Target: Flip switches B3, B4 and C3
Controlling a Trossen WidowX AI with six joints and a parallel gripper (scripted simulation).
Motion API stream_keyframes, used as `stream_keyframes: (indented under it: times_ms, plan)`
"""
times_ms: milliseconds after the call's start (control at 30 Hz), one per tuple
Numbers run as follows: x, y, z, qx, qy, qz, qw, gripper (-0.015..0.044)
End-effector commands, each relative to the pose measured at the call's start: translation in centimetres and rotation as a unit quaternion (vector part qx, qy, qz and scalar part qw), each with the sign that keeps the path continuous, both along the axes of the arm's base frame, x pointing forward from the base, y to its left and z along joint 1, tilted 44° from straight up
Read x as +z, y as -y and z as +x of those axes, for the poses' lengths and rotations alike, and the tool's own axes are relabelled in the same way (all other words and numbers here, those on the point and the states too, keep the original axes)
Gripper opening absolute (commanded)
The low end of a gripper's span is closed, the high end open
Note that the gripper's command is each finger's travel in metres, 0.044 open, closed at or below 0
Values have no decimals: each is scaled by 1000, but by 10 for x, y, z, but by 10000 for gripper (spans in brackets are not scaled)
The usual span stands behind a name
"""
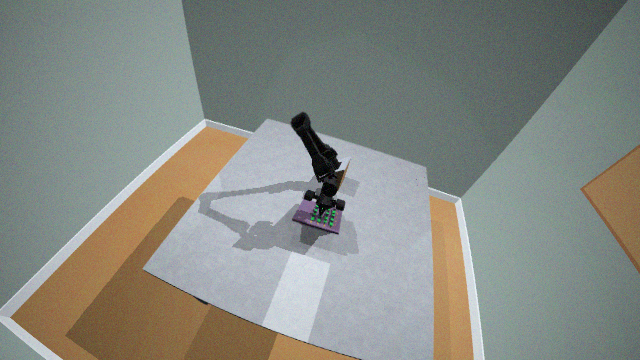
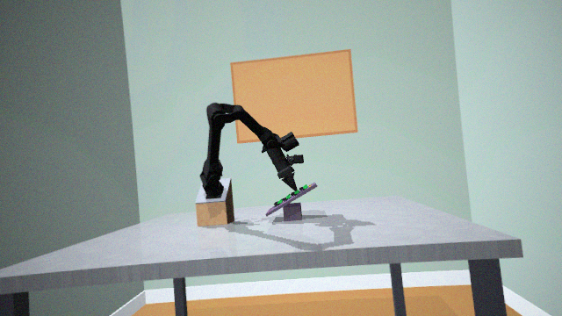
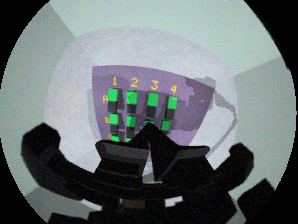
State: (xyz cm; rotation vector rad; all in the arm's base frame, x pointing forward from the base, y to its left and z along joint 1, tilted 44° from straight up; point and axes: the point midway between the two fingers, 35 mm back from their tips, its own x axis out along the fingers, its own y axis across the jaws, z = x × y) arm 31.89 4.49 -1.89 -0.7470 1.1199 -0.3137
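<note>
Because the gripper [image 3: 152, 135] is fully closed with nothing between its fingers, its two tips make one blunt point, and the coming press turns on where that point stands over the grid of green switches on the purple panel [image 3: 193, 112]. In the wrist view the panel lies just ahead of and below the point, with column numbers 1 to 4 running left to right along its far edge. The tip sits in line with column 3, and it covers the second row down, so I judge it to be at or just above the switch at B3; whether it touches that switch I cannot tell, since the tip hides it. B4 would then lie one place to the gripper's right in the same row, and C3 one place nearer the wrist, under the fingers and out of sight. Each switch runs lengthwise away from the gripper, toward the numbered edge. In the exterior view the panel [image 2: 291, 197] rests tilted on a small block [image 2: 292, 211], its far edge raised, and the closed gripper [image 2: 291, 183] comes down steeply with its tip close to the sloping face. From the top view the gripper [image 1: 321, 205] stands over the panel's [image 1: 301, 217] near half.
</note>
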Motion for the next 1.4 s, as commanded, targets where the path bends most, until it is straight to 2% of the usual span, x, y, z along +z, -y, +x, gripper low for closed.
stream_keyframes:
  times_ms: [0,600,800,900,1133,1367]
  plan:
    - [-1,0,0,1,-2,1,1000,0]
    - [-3,2,1,1,-2,1,1000,0]
    - [40,-34,-27,10,6,4,1000,0]
    - [41,-36,-29,10,6,4,1000,0]
    - [57,-7,-41,10,6,3,1000,0]
    - [32,14,-26,19,16,4,1000,0]
